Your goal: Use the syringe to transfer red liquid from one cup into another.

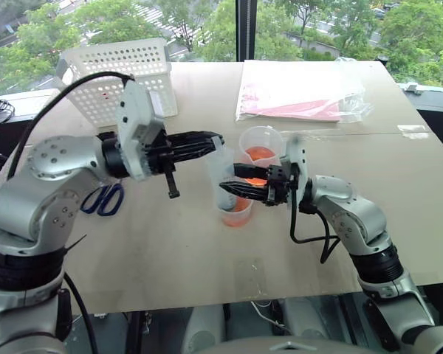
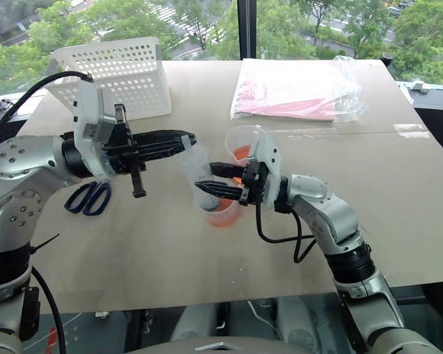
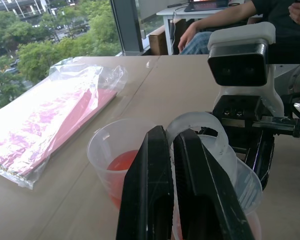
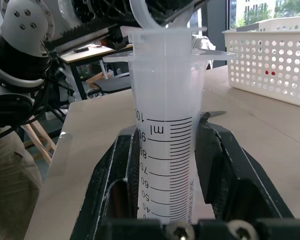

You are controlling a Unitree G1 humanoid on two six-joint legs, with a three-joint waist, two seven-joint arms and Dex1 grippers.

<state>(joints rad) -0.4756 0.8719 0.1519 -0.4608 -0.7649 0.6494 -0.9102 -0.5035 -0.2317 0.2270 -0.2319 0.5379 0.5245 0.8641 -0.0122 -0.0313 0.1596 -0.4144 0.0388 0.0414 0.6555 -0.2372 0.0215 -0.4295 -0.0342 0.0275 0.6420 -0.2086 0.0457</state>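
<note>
The clear syringe [image 1: 223,173] stands upright with its lower end inside the shorter plain cup [image 1: 237,214], which holds a little red liquid. My right gripper [image 1: 227,189] is shut on the graduated barrel [image 4: 165,150] from the right. My left gripper [image 1: 217,142] reaches in level from the left and is shut on the white plunger ring [image 3: 197,123] at the syringe's top. Just behind stands the taller spouted cup [image 1: 261,141], with red liquid [image 3: 123,162] in its bottom.
A white perforated basket [image 1: 122,74] stands at the back left. Blue-handled scissors [image 1: 103,199] lie under my left arm. A clear bag with a pink sheet [image 1: 295,92] lies at the back right. A seated person [image 3: 215,22] is beyond the table.
</note>
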